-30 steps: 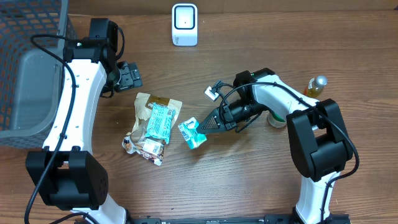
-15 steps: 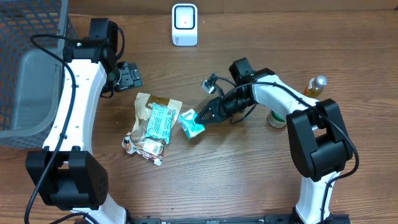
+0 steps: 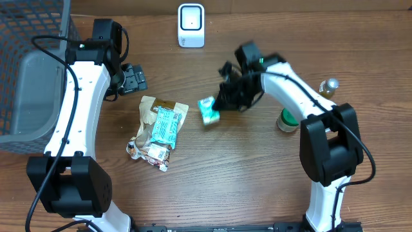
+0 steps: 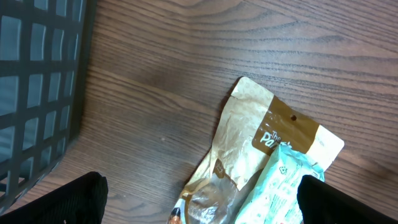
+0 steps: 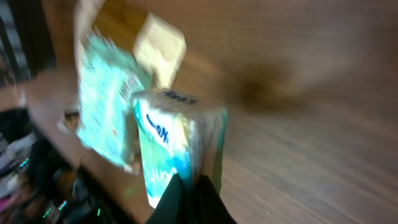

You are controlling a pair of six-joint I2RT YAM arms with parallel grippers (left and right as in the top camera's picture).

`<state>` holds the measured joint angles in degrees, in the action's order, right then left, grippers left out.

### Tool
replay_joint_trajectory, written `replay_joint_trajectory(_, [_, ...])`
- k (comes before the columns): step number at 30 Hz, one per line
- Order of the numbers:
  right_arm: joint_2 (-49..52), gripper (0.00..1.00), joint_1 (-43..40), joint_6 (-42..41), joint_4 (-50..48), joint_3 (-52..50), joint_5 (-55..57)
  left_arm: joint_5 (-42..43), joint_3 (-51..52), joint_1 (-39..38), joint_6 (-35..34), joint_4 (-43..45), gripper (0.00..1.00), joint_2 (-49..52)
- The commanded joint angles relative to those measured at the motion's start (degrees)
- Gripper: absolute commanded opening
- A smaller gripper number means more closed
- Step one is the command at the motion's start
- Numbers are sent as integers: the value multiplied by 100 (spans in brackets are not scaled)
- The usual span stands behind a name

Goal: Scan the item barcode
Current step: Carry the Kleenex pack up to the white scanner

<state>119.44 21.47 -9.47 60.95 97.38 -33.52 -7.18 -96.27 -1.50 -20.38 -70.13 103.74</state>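
Right wrist view, closest in: right gripper (image 5: 189, 198) with jaws pinched together on the lower edge of a small teal-and-white soft packet (image 5: 177, 146), printed face toward the camera, picture blurred. No barcode to be made out on the side shown.

Overhead, same right gripper (image 3: 217, 107) clamped on the teal-and-white packet (image 3: 207, 111), apparently held off the brown wooden table (image 3: 225, 183). Packet just right of a heap of other goods: a brown paper pouch (image 3: 154, 106), a mint-green wrapped bar (image 3: 166, 125) lying on it, a crumpled foil wrapper (image 3: 145, 151) at the lower end. Apart from the heap, not touching it.

Farther up the table, a white box-shaped barcode scanner with a dark-rimmed pale window (image 3: 191, 25), well apart from the packet and up-left of it.

Off to the right, a green-lidded jar (image 3: 288, 120) and a small grey-capped bottle (image 3: 329, 86), both untouched.

At the far left, left gripper (image 3: 134, 78) with jaws spread wide, holding nothing, hovering above the pouch end of the heap beside a dark wire basket (image 3: 26, 38).

Judged progress: item picked and separated from the heap, so the grasp seems done. Left to do, by the look of it: bringing the packet in front of the scanner window and turning the barcode side toward it. Scan itself not yet made.
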Motion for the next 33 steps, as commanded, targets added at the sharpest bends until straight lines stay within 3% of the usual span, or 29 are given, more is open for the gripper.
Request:
replay_joint_trajectory(1, [-70, 4, 33, -125, 505, 1075, 883, -72, -92, -39, 68, 7, 100, 4])
replay_joint_trajectory(7, [-70, 4, 33, -125, 1412, 2872, 1661, -72, -92, -39, 68, 9, 100, 4])
replay_joint_trajectory(12, [-70, 4, 175, -120, 1331, 3969, 2470, -72, -92, -39, 68, 7, 100, 7])
replay_joint_trajectory(24, [210, 4, 1005, 846, -584, 3950, 4347, -72, -92, -39, 68, 7, 100, 7])
replay_joint_trajectory(33, [820, 4, 1060, 1300, -1513, 3950, 4492, -72, -92, -39, 68, 7, 99, 4])
